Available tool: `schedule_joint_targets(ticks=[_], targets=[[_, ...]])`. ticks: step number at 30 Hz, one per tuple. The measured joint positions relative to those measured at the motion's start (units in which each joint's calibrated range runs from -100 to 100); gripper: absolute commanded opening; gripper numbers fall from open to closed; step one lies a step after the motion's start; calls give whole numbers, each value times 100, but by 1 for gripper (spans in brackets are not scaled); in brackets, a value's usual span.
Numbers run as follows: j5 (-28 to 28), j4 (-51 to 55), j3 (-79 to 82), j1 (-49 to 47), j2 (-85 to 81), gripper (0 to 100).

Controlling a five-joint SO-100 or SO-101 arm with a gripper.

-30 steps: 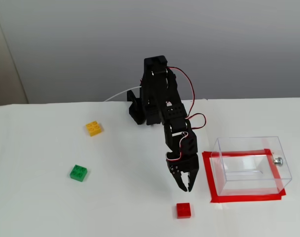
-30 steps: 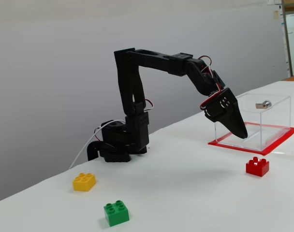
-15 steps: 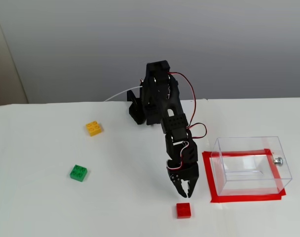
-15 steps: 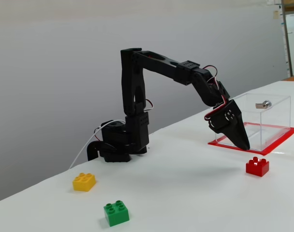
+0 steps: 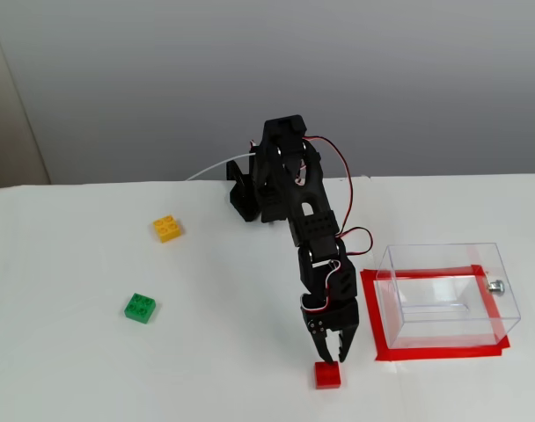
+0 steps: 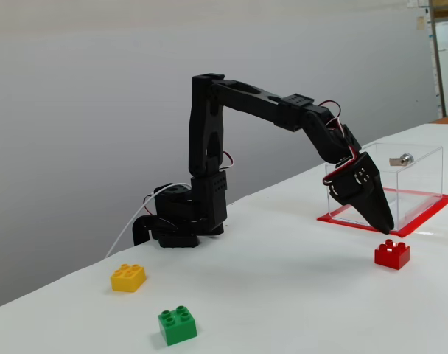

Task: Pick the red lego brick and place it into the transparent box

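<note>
Over on the left of the white counter (image 5: pixel 65 369) sit two spare bricks, well apart from everything else: the yellow brick (image 5: pixel 167 229) nearer the wall and the green brick (image 5: pixel 140 308) closer to the front edge. Both lie flat, studs up.

In the middle stands the black arm (image 5: pixel 285 180), its base back by the wall, reaching forward and down. Its end effector (image 5: pixel 329 359) points at the counter with the fingers drawn close together — only a narrow gap shows between the tips, and nothing is held in it. From the side, the tips (image 6: pixel 386 228) hang just above and slightly behind the red lego brick (image 6: pixel 392 254), not touching it.

The red lego brick (image 5: pixel 328 375) rests on the counter directly beneath those tips, just left of a red tape outline (image 5: pixel 370 325).

Furthest right, the transparent box (image 5: pixel 448 294) sits inside that tape outline — a small silver knob (image 5: pixel 495 286) on its right wall.
</note>
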Motion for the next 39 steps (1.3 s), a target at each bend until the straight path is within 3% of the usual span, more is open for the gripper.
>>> schedule_joint_targets(ticks=[4, 19, 39], targets=[[0, 0, 0, 0, -8, 24], [15, 0, -9, 21, 195, 42], [0, -540, -26, -310, 389, 42]])
